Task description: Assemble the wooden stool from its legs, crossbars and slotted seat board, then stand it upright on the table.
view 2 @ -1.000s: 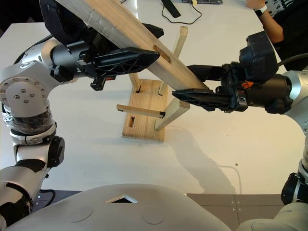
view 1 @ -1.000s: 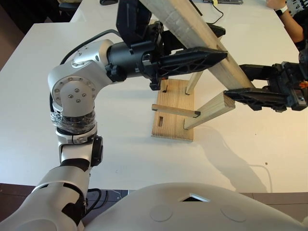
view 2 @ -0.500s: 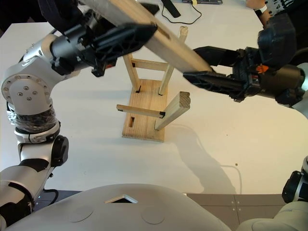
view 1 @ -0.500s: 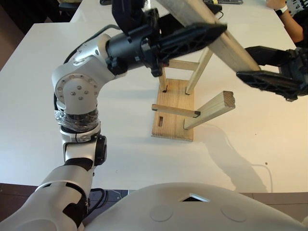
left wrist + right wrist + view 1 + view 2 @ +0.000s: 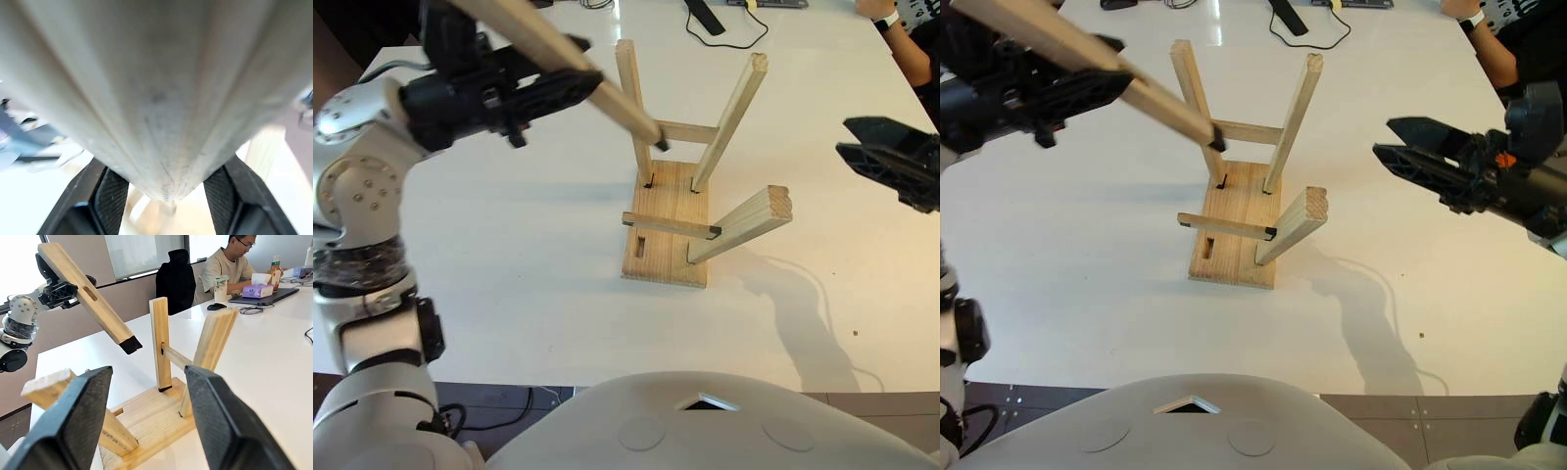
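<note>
The slotted seat board (image 5: 666,260) lies flat on the white table. Two legs (image 5: 634,98) (image 5: 734,113) stand in it, joined by a crossbar (image 5: 690,130). A third leg (image 5: 744,223) leans out to the right, with a second crossbar (image 5: 671,225) attached. My left gripper (image 5: 579,80) is shut on a fourth leg (image 5: 622,110), held slanting in the air left of the stool, its dark tip close to the near upright leg. My right gripper (image 5: 847,137) hangs open to the right of the stool, holding nothing; its fingers (image 5: 73,426) frame the stool from afar.
A black cable and a dark flat object (image 5: 710,20) lie at the far side of the table. The table's front edge (image 5: 607,384) runs well below the seat board. White table surface (image 5: 529,245) extends on both sides of the board.
My left arm has swung the held leg down and to the left. My right gripper has come off the leg's lower end and drawn back to the right.
</note>
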{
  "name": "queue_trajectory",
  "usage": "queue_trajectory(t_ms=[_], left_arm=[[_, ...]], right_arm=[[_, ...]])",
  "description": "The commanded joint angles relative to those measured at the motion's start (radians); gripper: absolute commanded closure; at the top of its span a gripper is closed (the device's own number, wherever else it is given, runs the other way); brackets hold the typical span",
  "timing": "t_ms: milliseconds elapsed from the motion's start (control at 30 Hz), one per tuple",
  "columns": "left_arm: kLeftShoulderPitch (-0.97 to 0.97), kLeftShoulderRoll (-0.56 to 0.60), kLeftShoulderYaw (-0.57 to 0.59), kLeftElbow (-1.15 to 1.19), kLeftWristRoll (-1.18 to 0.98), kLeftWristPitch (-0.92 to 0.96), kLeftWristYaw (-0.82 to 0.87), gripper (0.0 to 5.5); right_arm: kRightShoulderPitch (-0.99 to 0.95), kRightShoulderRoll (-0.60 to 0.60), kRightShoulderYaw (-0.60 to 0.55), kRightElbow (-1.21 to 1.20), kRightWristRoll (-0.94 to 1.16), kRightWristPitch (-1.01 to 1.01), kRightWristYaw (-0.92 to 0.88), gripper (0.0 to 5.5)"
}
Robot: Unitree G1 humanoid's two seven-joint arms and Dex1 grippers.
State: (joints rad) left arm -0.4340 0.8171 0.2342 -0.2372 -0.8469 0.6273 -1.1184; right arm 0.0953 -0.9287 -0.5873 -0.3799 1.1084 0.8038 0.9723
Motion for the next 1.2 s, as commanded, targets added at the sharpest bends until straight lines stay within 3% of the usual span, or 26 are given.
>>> queue_trajectory(t_ms=[33,333,800,1200], left_arm=[[0.135,0.079,-0.01,0.072,0.118,-0.164,-0.204,3.47],[0.278,-0.032,-0.094,0.001,0.136,-0.238,-0.236,3.47],[0.317,-0.09,-0.211,0.04,0.275,-0.422,-0.244,3.47],[0.348,0.045,-0.29,0.078,0.344,-0.458,-0.346,3.47]], right_arm=[[0.101,0.028,-0.037,-0.058,-0.042,-0.027,0.023,2.8],[0.046,0.018,0.06,-0.046,-0.085,-0.044,0.029,2.8],[0.024,0.023,0.114,-0.055,-0.115,-0.047,0.037,2.8],[0.052,0.03,0.103,-0.091,-0.129,-0.054,0.027,2.8]])
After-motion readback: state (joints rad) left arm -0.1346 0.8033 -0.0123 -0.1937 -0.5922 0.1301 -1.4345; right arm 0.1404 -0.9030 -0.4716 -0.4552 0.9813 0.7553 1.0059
